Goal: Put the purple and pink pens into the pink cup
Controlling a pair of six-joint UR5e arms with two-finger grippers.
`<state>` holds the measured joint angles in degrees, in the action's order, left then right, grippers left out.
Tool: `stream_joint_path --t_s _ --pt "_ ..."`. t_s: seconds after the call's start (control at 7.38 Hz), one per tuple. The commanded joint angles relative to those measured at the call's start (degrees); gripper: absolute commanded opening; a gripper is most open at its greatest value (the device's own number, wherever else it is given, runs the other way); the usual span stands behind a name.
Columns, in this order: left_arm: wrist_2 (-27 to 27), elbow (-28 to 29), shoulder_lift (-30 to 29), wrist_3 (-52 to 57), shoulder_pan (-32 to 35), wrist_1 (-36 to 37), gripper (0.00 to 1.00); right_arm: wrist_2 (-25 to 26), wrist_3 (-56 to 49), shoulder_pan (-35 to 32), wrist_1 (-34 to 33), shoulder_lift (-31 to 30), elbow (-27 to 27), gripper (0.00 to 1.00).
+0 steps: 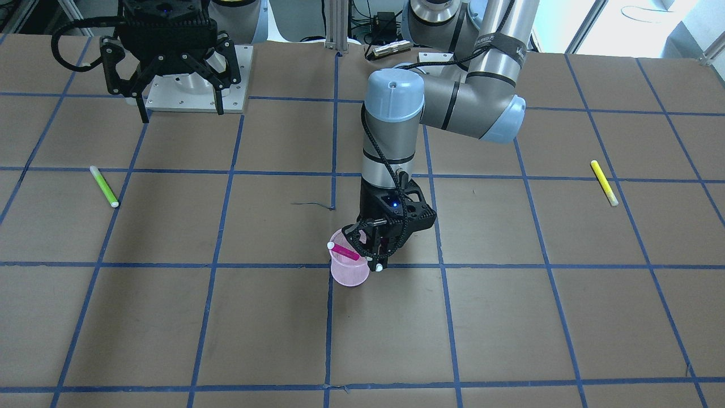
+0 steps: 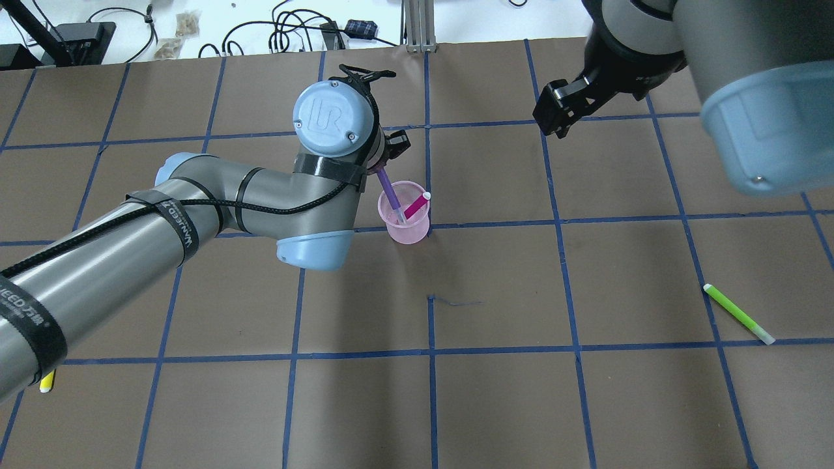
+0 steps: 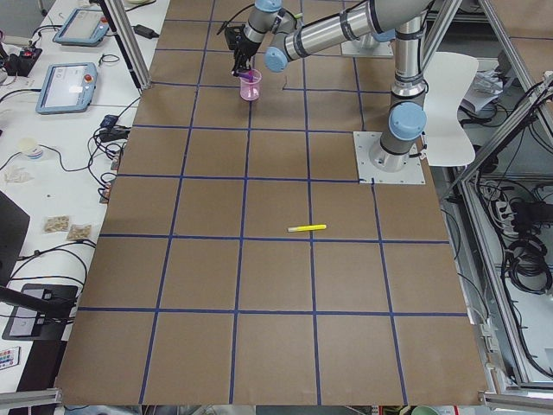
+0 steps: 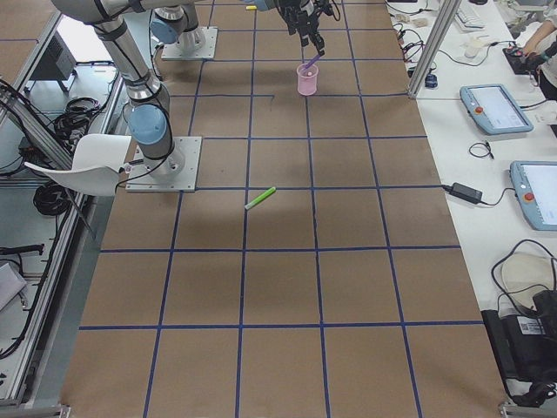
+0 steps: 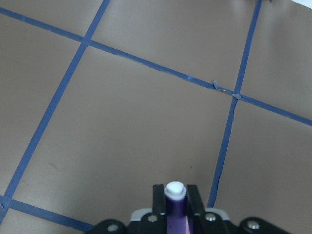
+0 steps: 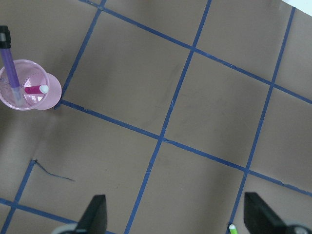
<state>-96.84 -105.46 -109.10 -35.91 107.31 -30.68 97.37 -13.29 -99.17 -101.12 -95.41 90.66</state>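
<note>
The pink cup (image 1: 349,275) stands upright near the table's middle and also shows in the overhead view (image 2: 407,225). The pink pen (image 1: 345,252) leans inside it, white cap up (image 2: 416,207). My left gripper (image 1: 378,256) is right beside the cup's rim, shut on the purple pen (image 2: 389,192). That pen slants down with its lower end inside the cup (image 6: 10,66). In the left wrist view the pen's white end (image 5: 175,189) shows between the fingers. My right gripper (image 1: 181,110) is open and empty, raised near its base, away from the cup.
A green pen (image 1: 105,186) lies on the table on my right side (image 2: 738,313). A yellow pen (image 1: 604,182) lies on my left side, partly hidden under the left arm in the overhead view (image 2: 47,381). The right arm's base plate (image 1: 195,93) is at the table's back.
</note>
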Motion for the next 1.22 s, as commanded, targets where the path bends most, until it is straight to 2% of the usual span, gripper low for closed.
stream_joint_path --t_s 0.0,0.14,0.27,0.41,0.68,0.81,0.95,1.08 --pt "-0.01 -0.01 -0.06 -0.04 0.09 0.09 0.38 -0.51 5.78 1.25 -2.76 -0.04 0.48 1.00" --pt "0.08 0.42 -0.06 0.14 0.09 0.09 0.52 -0.51 7.04 3.61 -2.68 2.14 0.39 1.00" --pt "-0.01 0.51 -0.06 0.05 0.09 0.18 0.90 -0.86 7.23 6.42 -2.25 4.60 -0.39 1.00" --pt "-0.19 0.60 0.03 0.05 0.00 0.18 1.00 -5.30 7.49 8.36 -2.15 5.58 -0.49 1.00" --pt "-0.01 2.26 1.51 0.92 -1.13 -0.95 1.00 -6.14 11.08 8.47 -1.80 4.72 -0.49 1.00" --pt "1.21 4.36 2.04 2.32 -2.88 -6.62 1.00 -6.14 13.01 8.12 -1.71 4.62 -0.57 1.00" --pt "4.35 7.34 2.74 4.95 -5.25 -15.98 1.00 -6.31 20.95 7.59 -1.37 4.45 -0.49 1.00" --pt "4.12 9.89 4.14 9.58 -6.92 -27.74 1.00 -6.23 23.20 6.54 -0.14 4.36 -0.75 1.00"
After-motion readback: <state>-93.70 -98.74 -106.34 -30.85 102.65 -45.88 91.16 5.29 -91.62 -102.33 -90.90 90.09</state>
